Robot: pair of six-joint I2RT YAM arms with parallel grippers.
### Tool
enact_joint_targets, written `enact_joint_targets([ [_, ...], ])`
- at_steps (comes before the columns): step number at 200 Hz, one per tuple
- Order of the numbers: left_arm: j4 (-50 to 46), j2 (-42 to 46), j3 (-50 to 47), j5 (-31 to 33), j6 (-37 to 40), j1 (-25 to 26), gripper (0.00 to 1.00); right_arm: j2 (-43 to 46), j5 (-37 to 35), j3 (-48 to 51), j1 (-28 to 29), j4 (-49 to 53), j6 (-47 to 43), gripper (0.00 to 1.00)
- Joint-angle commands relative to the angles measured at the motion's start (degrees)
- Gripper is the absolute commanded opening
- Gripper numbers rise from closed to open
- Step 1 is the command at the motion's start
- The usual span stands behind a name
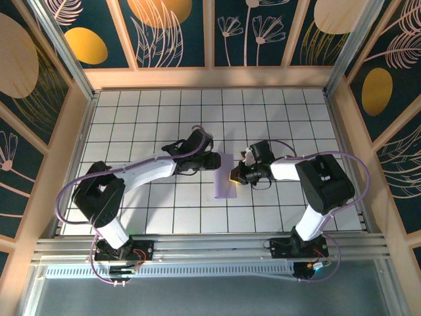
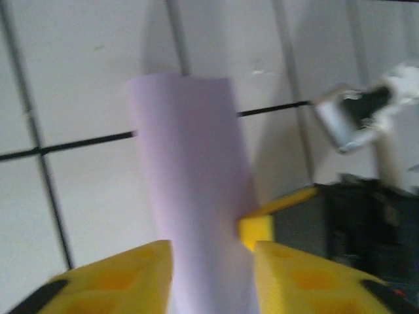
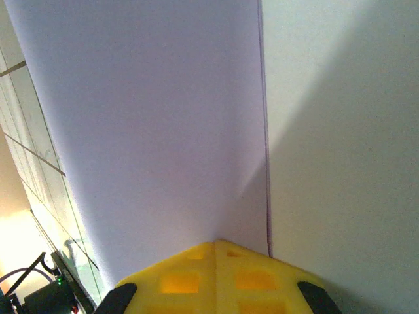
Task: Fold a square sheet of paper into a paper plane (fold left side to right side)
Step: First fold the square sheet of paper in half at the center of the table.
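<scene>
Two grippers meet at the square sheet of paper (image 1: 225, 176), which lies on the white tiled table (image 1: 164, 118) as a narrow lavender strip, one layer folded over the other.

The left gripper (image 1: 214, 160) sits at the paper's left long edge, toward its far end as the overhead camera shows it. In its own wrist view, its yellow fingers (image 2: 131, 278) stand apart, with the strip running out from between them. Each fingertip overlaps one long edge of the paper. Whether they press down on it I cannot tell.

The right gripper (image 1: 234, 176) is at the paper's opposite long edge, about halfway along. Its yellow fingers (image 3: 180, 281) are closed flat against each other into a single wedge. The tip rests on the paper just inside the straight edge where the lavender gives way to the bare table. Seen from the left wrist, that same yellow tip touches the paper's right edge just beyond the left gripper's fingers. Whether any paper is caught between the closed fingers I cannot tell.

The far end of the paper is cut square and casts a soft shadow along its right side.
</scene>
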State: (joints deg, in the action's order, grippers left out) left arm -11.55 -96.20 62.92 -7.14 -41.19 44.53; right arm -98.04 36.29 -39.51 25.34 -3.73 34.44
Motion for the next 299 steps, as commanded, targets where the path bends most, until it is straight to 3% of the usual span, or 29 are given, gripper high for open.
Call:
enact_joint_targets([
  [1, 9.22, -1.6, -3.05, -9.51, -1.54, -0.12, 0.26, -3.28, -5.88, 1.19, 0.5, 3.73, -1.3, 0.0],
  [32, 12.03, -6.21, -4.64, -12.58, -2.09, -0.06, 0.12, -2.94, -6.45, 1.35, 0.57, 4.22, -1.56, 0.0],
  [63, 13.92, -9.71, -4.47, -14.65, -1.38, -0.06, 0.1, -2.95, -6.58, 1.46, 0.5, 4.59, -1.74, 0.0],
  [129, 14.0, -12.34, -6.77, -12.91, -1.4, -0.98, 0.08, -2.76, -7.37, 1.25, 0.52, 6.08, -2.68, 0.0],
  [260, 15.68, -6.13, -17.87, -11.67, 2.18, -8.15, 0.05, -2.58, -9.0, 1.8, -0.27, 8.09, -3.8, 0.0],
  [299, 17.9, -2.32, -17.49, -15.01, 3.17, -7.92, 0.02, -2.34, -8.48, 1.63, -0.2, 7.54, -3.42, 0.0],
])
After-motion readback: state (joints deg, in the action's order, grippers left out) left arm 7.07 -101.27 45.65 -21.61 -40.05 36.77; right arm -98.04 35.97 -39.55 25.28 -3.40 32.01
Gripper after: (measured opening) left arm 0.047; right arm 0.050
